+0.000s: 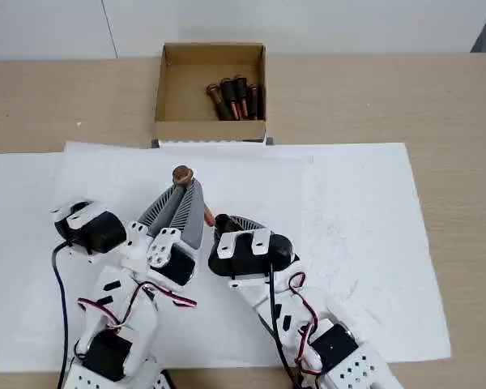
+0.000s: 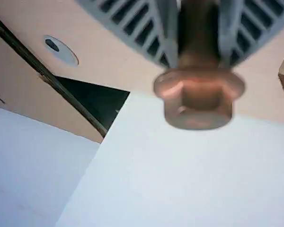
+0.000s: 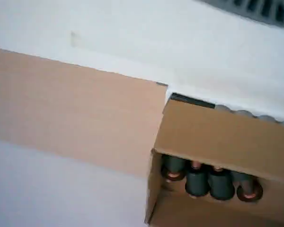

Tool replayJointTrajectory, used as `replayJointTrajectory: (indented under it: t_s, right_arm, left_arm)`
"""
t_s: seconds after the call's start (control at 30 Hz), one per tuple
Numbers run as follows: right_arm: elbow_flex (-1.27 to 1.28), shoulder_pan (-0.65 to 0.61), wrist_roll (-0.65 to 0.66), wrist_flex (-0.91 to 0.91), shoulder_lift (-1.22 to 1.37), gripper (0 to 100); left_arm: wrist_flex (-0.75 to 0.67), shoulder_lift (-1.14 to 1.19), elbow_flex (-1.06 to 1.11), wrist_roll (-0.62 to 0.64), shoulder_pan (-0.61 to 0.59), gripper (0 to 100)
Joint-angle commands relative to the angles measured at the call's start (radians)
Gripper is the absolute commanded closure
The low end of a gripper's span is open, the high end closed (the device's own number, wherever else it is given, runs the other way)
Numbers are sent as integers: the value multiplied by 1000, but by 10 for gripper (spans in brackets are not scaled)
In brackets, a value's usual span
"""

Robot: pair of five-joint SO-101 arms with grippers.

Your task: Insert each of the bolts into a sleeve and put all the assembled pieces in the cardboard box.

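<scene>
A copper bolt [image 2: 198, 90] with a hex flange head is clamped between the grey fingers [image 2: 132, 23] of my left gripper [image 1: 183, 185]. Its head [image 1: 182, 174] pokes out past the fingertips, over the white paper and toward the box. My right gripper [image 1: 219, 222] sits just to the right of the left one, close beside it, and what it holds is hidden. The cardboard box [image 1: 172, 89] stands at the far middle of the table. Several assembled pieces [image 1: 235, 99] lie in its right half, and their dark sleeve ends [image 3: 208, 182] show over the box wall [image 3: 217, 137].
A large white paper sheet [image 1: 332, 243] covers the near table under both arms. Bare wooden table [image 1: 389, 97] lies to either side of the box. The box's near wall [image 1: 211, 130] meets the paper's far edge.
</scene>
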Motion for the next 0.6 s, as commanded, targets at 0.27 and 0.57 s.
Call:
replayJointTrajectory:
  t_s: [0.27,0.57]
  right_arm:
    - [14,-13,15,2,-7,996]
    - [14,-28,15,2,-8,995]
  left_arm:
    - [-28,-17,-53,0,64,994]
    - [-60,-17,-8,-2,63,994]
